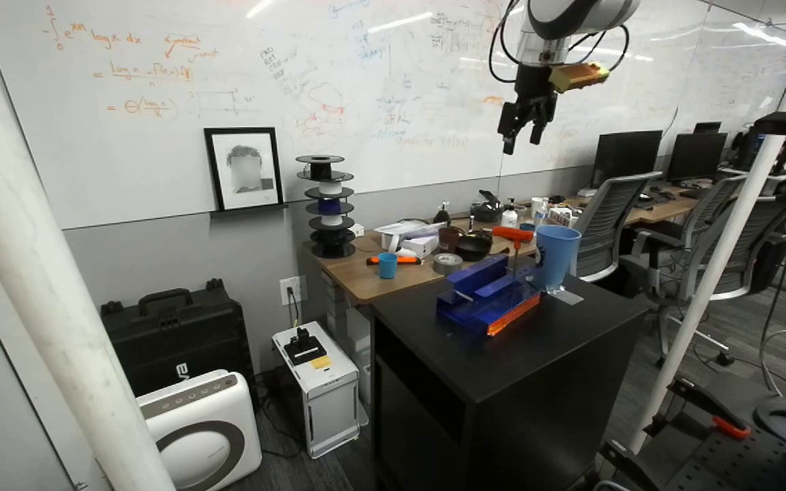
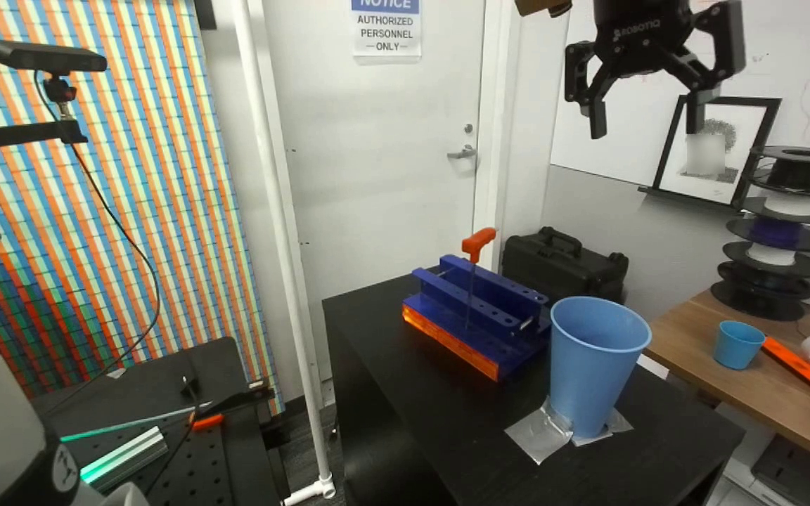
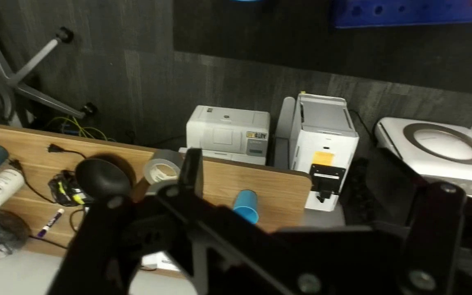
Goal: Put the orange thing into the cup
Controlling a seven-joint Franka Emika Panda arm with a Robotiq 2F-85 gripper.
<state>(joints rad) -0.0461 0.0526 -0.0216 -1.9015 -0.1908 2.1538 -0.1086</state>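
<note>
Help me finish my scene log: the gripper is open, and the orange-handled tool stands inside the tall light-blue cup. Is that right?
Not quite: the orange-handled tool stands in the dark blue holder, not in the tall light-blue cup, as both exterior views show. The gripper is indeed open.

Cup (image 2: pixel 593 376): tall, light blue, upright.
Orange thing (image 2: pixel 478 243): T-handled, upright, at cup's 10 o'clock in both exterior views.
</note>
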